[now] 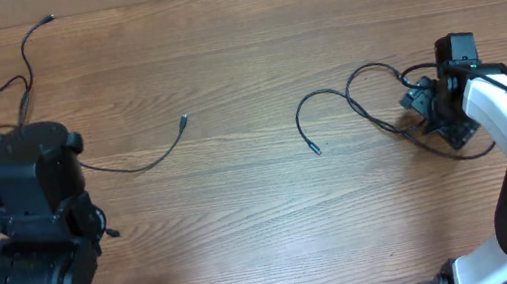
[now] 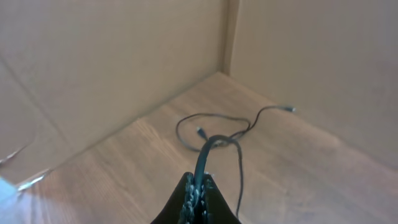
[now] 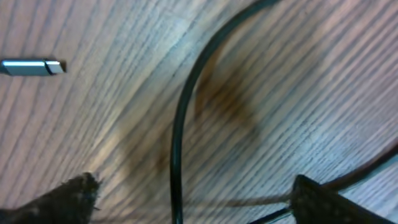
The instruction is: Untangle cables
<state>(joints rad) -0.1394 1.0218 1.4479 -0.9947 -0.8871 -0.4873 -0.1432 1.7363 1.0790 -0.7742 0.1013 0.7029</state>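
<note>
Surface: a wooden table [image 1: 240, 53] with plain cardboard walls [image 2: 112, 62] meeting in a corner at the far left.
Left cable [image 1: 24, 55]: at 10 o'clock on the table. It runs from a plug end near the far edge down towards the left arm, where the overhead view loses it.
Left gripper [image 2: 199, 186]: fingers pressed together, pinching the middle cable [image 2: 200, 165]. The strand rises from the tips, arches over and drops out of view in front of a loose loop on the wood. Two small plug ends lie beyond it.
Middle cable [image 1: 141, 166]: left of centre, lying in one shallow curve. Its free plug end points to 12 o'clock; its other end runs under the left arm.
Right cable [image 1: 322, 92]: at 3 o'clock, in open loops. One plug end lies towards the table centre.
Right gripper [image 1: 421, 102]: set low over the right cable's loops.
Right gripper, wrist view [image 3: 194, 186]: fingers spread wide, close to the wood. One strand of the right cable [image 3: 176, 143] lies between them, touching neither.
Metal plug [image 3: 34, 66]: flat on the wood at 10 o'clock in the right wrist view.
</note>
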